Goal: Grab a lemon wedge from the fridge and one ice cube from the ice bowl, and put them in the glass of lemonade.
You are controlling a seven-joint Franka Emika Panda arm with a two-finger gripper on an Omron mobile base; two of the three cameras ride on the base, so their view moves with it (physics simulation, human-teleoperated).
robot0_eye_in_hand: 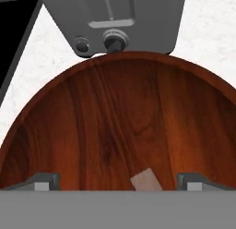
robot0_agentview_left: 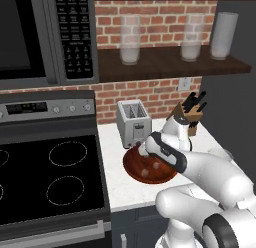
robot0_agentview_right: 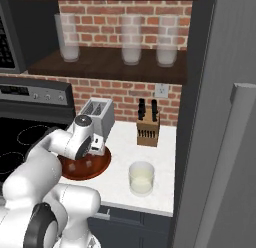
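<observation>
Two dark fingertips stood spread as wide as they go at the foot of the hand view, and your gripper (robot0_eye_in_hand: 117,182) held nothing — between the tips lay one pale ice cube (robot0_eye_in_hand: 146,180) on the glossy red-brown floor of the ice bowl (robot0_eye_in_hand: 92,122). You had the hand poised over that bowl, looking down into it, with the lower front of the toaster (robot0_eye_in_hand: 110,20) just past the far rim.

From the left base view, your white arm curled in from the lower right and its wrist hung over the ice bowl (robot0_agentview_left: 137,173), which sat on the pale counter (robot0_agentview_left: 115,187) touching or nearly touching the toaster (robot0_agentview_left: 133,123). A knife block (robot0_agentview_left: 192,112) stood behind the arm, near the brick wall. To the left lay the black stove top (robot0_agentview_left: 50,177), with the microwave (robot0_agentview_left: 45,37) above it.

From the right base view, you could see the glass of lemonade (robot0_agentview_right: 141,178) upright on the counter, apart from the ice bowl (robot0_agentview_right: 97,167) on the fridge side, pale liquid inside. The fridge (robot0_agentview_right: 225,117) rose at the right edge — dark grey, its door shut, the light bar handle (robot0_agentview_right: 225,167) running down it. Three tall frosted glasses (robot0_agentview_right: 131,39) lined the wooden shelf (robot0_agentview_right: 100,62) above. No lemon wedge could be made out.
</observation>
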